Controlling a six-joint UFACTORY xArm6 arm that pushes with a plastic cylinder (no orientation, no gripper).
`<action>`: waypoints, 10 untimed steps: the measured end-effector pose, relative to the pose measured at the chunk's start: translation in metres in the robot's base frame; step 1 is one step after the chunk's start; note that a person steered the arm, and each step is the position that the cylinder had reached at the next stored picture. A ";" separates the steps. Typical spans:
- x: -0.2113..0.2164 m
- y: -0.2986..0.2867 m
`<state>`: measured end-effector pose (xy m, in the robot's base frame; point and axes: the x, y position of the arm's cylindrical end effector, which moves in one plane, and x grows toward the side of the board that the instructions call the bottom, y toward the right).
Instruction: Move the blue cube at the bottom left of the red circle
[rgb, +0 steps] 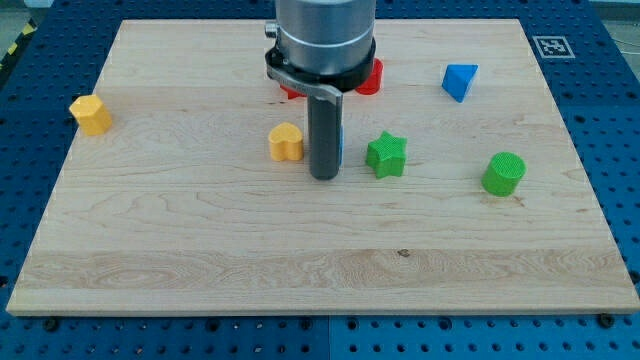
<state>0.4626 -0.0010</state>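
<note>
My tip (323, 176) rests on the wooden board (200, 250) near the middle. The blue cube (340, 142) is almost wholly hidden behind the rod; only a thin blue sliver shows at the rod's right edge. The red circle (371, 78) lies just above it, half covered by the arm's body. Another red piece (289, 92) peeks out at the arm's left; its shape is hidden. My tip sits between the yellow heart (286, 142) on the left and the green star (385, 155) on the right.
A yellow block (91, 114) lies at the board's far left. A blue triangular block (459, 80) sits at the upper right. A green cylinder (503, 173) stands at the right.
</note>
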 end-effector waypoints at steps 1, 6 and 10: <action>-0.024 0.001; -0.105 0.011; -0.052 0.017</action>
